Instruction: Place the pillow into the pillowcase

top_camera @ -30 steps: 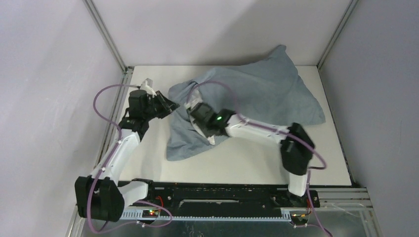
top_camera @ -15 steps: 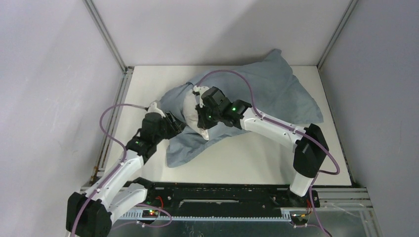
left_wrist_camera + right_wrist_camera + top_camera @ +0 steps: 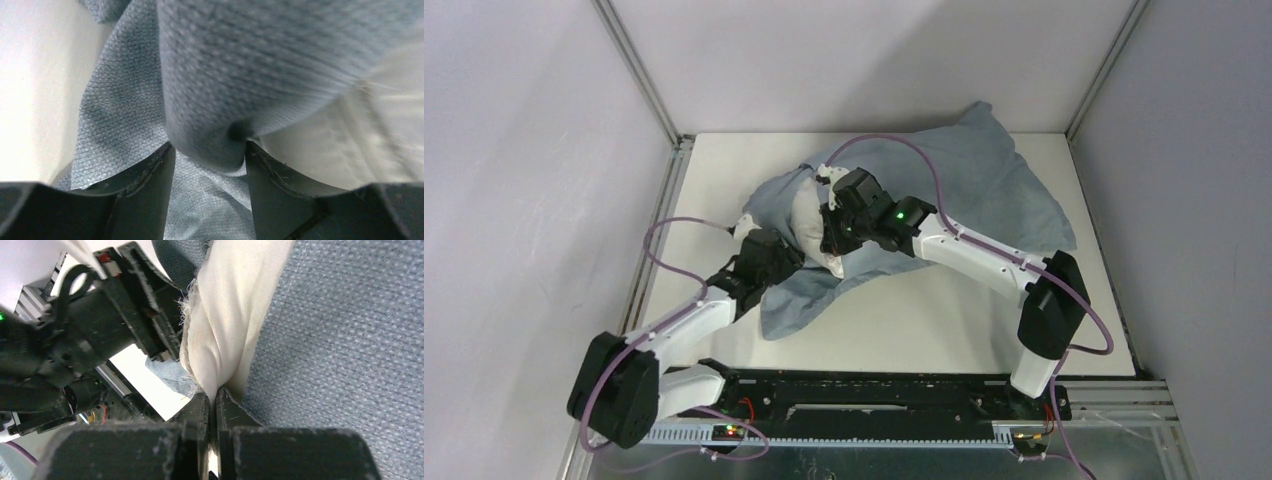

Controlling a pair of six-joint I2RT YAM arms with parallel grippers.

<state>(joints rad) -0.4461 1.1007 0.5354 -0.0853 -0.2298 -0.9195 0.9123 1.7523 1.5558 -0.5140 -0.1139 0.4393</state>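
Two robot arms at work on bedding: we see the blue-grey pillowcase (image 3: 984, 190) sprawled in wrinkles over the white counter (image 3: 924, 320), its far corner riding up the back wall (image 3: 874, 60). At the pillowcase's left end the off-white pillow (image 3: 807, 228) shows as a pale bulge. Blue cloth is draped over its far side, and more blue cloth lies in front of it. Most of the pillow is hidden, so we cannot tell how far inside it sits.

The right tool (image 3: 215, 399) reaches across the pillowcase from the right and is clenched on a twisted, frayed edge of the pillow. Its two jaws are pressed together with the white fabric pinched between them, and pillowcase cloth lies just beside that pinch.

The left tool (image 3: 207, 150) sits at the pillowcase's left edge, just in front of the pale bulge, released. Its jaws stand apart, and a rounded fold of the pillowcase bulges between their tips, touching them but not flattened. Beside that fold, in the left wrist view, we see white pillow fabric. The near flap of the pillowcase lies flat, just right of the left arm (image 3: 684, 320).
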